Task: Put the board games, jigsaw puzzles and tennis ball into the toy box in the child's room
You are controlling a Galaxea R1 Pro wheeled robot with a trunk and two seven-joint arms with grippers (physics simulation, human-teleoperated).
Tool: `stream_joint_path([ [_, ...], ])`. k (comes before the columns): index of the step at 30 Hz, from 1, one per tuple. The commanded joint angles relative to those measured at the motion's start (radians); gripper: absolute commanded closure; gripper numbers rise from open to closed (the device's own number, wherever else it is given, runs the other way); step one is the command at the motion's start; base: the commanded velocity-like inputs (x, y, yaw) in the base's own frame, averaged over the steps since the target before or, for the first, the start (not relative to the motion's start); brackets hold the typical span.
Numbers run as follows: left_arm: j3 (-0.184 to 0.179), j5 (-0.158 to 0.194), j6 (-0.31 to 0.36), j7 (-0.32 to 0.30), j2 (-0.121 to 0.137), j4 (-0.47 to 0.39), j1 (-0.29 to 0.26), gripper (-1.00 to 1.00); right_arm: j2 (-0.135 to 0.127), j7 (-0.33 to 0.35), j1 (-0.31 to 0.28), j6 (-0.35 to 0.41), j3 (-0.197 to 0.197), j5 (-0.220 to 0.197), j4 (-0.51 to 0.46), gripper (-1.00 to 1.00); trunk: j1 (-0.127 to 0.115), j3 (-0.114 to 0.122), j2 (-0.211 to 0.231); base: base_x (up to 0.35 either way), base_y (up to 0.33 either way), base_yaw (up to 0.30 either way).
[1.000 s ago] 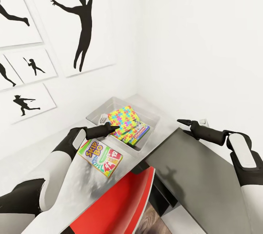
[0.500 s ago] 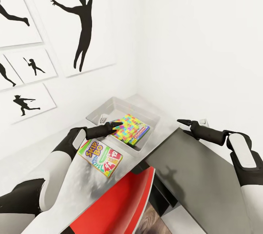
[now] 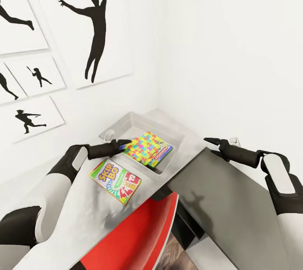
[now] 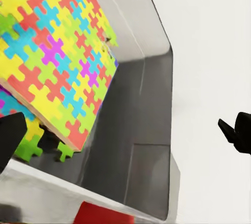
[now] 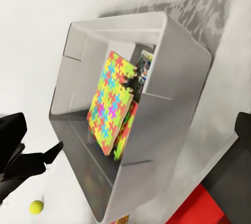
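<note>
The light-grey toy box (image 3: 126, 124) stands in the table's corner. In it two jigsaw puzzles (image 3: 144, 146) lie stacked and tilted over a board game (image 3: 163, 155); the upper puzzle (image 4: 57, 62) leans on the lower one (image 4: 26, 135). The Skip-Bo board game (image 3: 115, 180) lies on the white table (image 3: 80, 219) in front of the box. My left gripper (image 3: 125, 143) hovers open at the box's near-left rim, holding nothing. My right gripper (image 3: 210, 141) hangs open over the dark-grey unit (image 3: 227, 207). The tennis ball (image 5: 35, 206) rests on the table outside the toy box (image 5: 172, 103).
A red chair (image 3: 139, 232) sits tucked under the table's front edge. White walls close the corner behind the toy box, with black silhouette pictures (image 3: 94, 21) on the left wall. Wood floor (image 3: 176, 257) shows below.
The upper puzzle has dropped from a raised tilt down into the toy box. My left gripper has drawn back to the left from it. The right arm has not moved.
</note>
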Motion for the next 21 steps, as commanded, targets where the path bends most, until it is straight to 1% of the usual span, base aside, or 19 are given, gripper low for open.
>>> stream_joint_path([
  [1, 0.002, -0.008, 0.02, -0.003, 0.008, -0.02, -0.001, -1.0, 0.001, 0.01, -0.001, 0.005, -0.001, 0.011, 0.0, -1.0, 0.001, -0.002, -0.002, 0.0, 0.0, 0.0],
  [2, 0.001, -0.007, 0.048, -0.005, 0.02, -0.055, -0.001, -1.0, 0.001, 0.01, -0.001, 0.005, 0.0, 0.011, 0.0, -1.0, 0.001, -0.002, -0.002, 0.0, 0.0, 0.0],
  [4, 0.001, -0.007, 0.091, -0.029, 0.032, -0.1, -0.001, -1.0, 0.002, 0.01, -0.001, 0.005, 0.0, 0.011, 0.0, -1.0, 0.001, -0.002, -0.002, 0.0, 0.0, 0.0],
  [5, 0.001, -0.008, 0.111, -0.054, 0.035, -0.119, -0.001, -1.0, 0.002, 0.01, -0.001, 0.005, 0.0, 0.011, 0.0, -1.0, 0.001, -0.002, -0.002, 0.0, 0.0, 0.0],
  [6, 0.0, -0.008, 0.133, -0.102, 0.042, -0.142, -0.001, -1.0, 0.002, 0.01, -0.001, 0.005, 0.0, 0.011, 0.0, -1.0, 0.001, -0.002, -0.002, 0.0, 0.0, 0.0],
  [9, -0.003, -0.009, 0.164, -0.195, 0.065, -0.172, -0.001, -1.0, 0.001, 0.01, 0.0, 0.005, -0.001, 0.011, 0.001, -1.0, 0.001, -0.002, -0.002, 0.0, 0.0, 0.0],
  [11, -0.003, -0.01, 0.182, -0.226, 0.081, -0.179, -0.001, -1.0, 0.001, 0.01, 0.001, 0.005, -0.001, 0.011, 0.0, -1.0, 0.001, -0.002, -0.002, 0.0, 0.0, 0.0],
  [13, -0.005, -0.01, 0.192, -0.24, 0.103, -0.182, 0.0, -1.0, 0.0, 0.011, 0.003, 0.005, -0.001, 0.011, 0.0, -1.0, 0.001, -0.002, -0.002, 0.0, 0.0, 0.0],
  [15, -0.005, -0.009, 0.196, -0.246, 0.131, -0.184, 0.001, -1.0, -0.001, 0.02, 0.005, 0.005, -0.002, 0.011, 0.0, -1.0, 0.001, -0.002, -0.002, 0.0, 0.0, 0.0],
  [17, -0.006, -0.009, 0.198, -0.254, 0.163, -0.184, 0.003, -1.0, -0.003, 0.043, 0.019, 0.005, -0.003, 0.011, 0.0, -1.0, 0.001, -0.002, -0.002, 0.0, 0.0, 0.0],
  [18, -0.005, -0.009, 0.2, -0.268, 0.179, -0.184, 0.005, -1.0, -0.005, 0.06, 0.026, 0.005, -0.003, 0.012, 0.0, -1.0, 0.001, -0.002, -0.002, 0.0, 0.0, 0.0],
  [19, -0.005, -0.009, 0.202, -0.312, 0.207, -0.184, 0.008, -1.0, -0.008, 0.087, 0.038, 0.005, -0.004, 0.013, -0.009, -1.0, 0.001, -0.002, -0.002, 0.0, 0.0, 0.0],
  [21, -0.006, -0.011, 0.203, -0.405, 0.248, -0.184, 0.019, -1.0, -0.01, 0.117, 0.06, 0.005, -0.006, 0.015, -0.035, -1.0, 0.001, -0.001, -0.002, 0.0, 0.0, 0.0],
])
